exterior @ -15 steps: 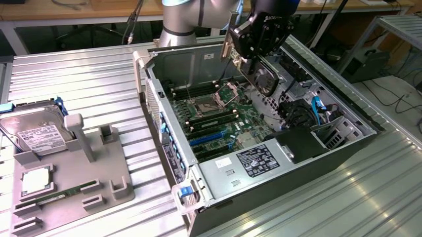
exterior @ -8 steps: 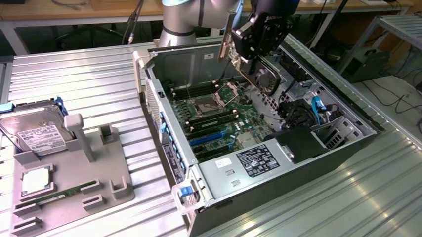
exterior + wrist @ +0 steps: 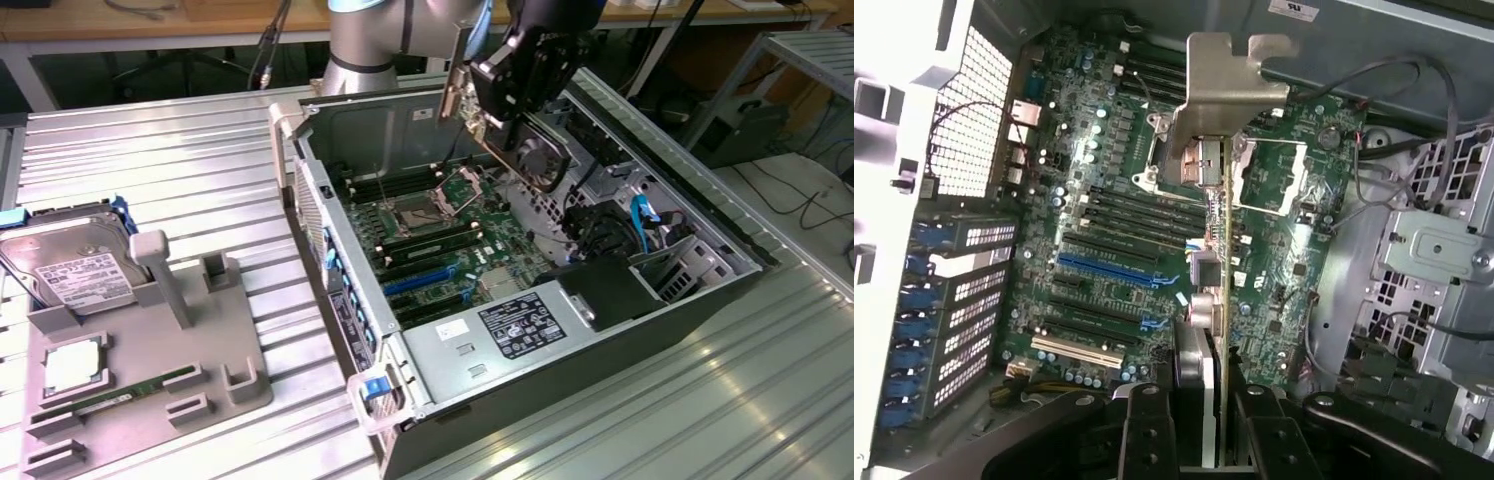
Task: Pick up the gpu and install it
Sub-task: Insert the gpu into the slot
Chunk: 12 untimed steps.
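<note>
My gripper (image 3: 514,105) is clenched on the gpu (image 3: 534,155), holding it on edge in the air above the motherboard (image 3: 454,250), at the far end of the open computer case (image 3: 360,130). On the exterior view's left, a grey tray (image 3: 220,360) holds a hard drive (image 3: 80,265) and a memory stick (image 3: 120,392).

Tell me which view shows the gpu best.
The exterior view: the gpu shows its flat side with the round cooler, held by the gripper above the open case. The wrist view sees it edge-on, mostly its silver bracket.
</note>
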### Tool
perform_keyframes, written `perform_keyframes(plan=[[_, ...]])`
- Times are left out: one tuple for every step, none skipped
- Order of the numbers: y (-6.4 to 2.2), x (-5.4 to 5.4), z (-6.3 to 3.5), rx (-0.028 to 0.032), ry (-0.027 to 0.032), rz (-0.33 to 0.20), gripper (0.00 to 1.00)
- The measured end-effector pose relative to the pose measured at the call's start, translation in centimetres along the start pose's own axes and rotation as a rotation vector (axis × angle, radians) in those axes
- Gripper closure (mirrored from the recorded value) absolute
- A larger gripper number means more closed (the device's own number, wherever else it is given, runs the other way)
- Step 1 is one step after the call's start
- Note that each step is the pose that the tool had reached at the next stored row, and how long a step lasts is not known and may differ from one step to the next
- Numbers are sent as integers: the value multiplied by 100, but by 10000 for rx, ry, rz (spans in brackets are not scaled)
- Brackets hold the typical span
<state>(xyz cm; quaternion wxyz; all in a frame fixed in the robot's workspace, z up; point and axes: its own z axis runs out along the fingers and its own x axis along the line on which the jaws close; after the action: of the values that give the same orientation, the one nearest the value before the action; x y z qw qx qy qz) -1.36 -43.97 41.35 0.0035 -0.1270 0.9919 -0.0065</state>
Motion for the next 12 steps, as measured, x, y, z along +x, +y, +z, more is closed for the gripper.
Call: perform_keyframes(plan=[[0, 0, 0, -1, -1, -83, 72], [0, -1, 0, -4, -2, -186, 72], [0, -1, 0, -5, -3, -270, 72], [0, -1, 0, -4, -4, -361, 72], [0, 0, 0, -6, -6, -531, 72], [0, 1, 0, -7, -8, -633, 72], [0, 1, 0, -7, -9, -714, 72], [1, 2, -1, -7, -11, -820, 72], [1, 3, 0, -8, -12, -899, 72], [1, 4, -1, -8, -13, -981, 72], [1, 5, -1, -8, -14, -1065, 72], [2, 6, -1, -9, -15, -1156, 72]])
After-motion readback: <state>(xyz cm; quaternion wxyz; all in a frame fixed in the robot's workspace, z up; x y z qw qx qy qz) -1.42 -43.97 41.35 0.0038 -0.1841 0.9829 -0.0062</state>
